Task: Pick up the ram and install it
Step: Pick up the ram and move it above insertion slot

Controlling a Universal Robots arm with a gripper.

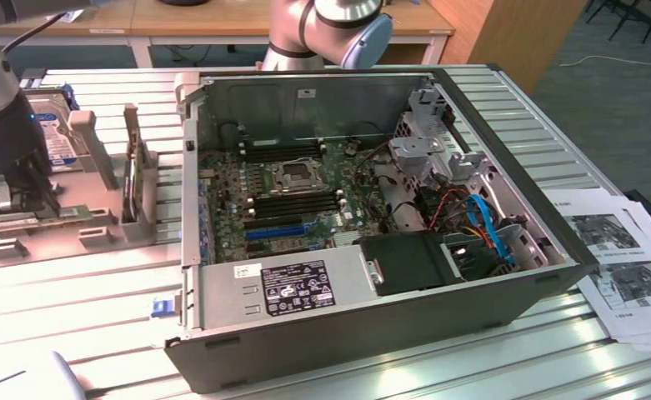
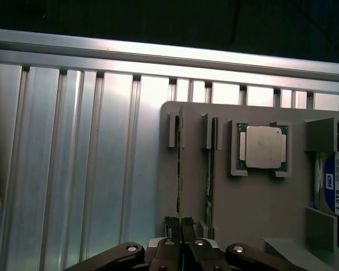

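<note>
Strong, perhaps overhead, glare on the ribbed table (image 1: 69, 287), shade inside the computer case (image 1: 358, 337), wrist background black.

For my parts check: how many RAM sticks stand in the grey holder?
2. One ram is pinched between the jaws; the second stick stands beside it, nearer the processor chip. None seems hidden.

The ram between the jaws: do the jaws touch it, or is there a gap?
Touching. The wrist view shows the gripper with its jaws shut on the ram, one pressed against each side of its thin edge, with no gap.
</note>
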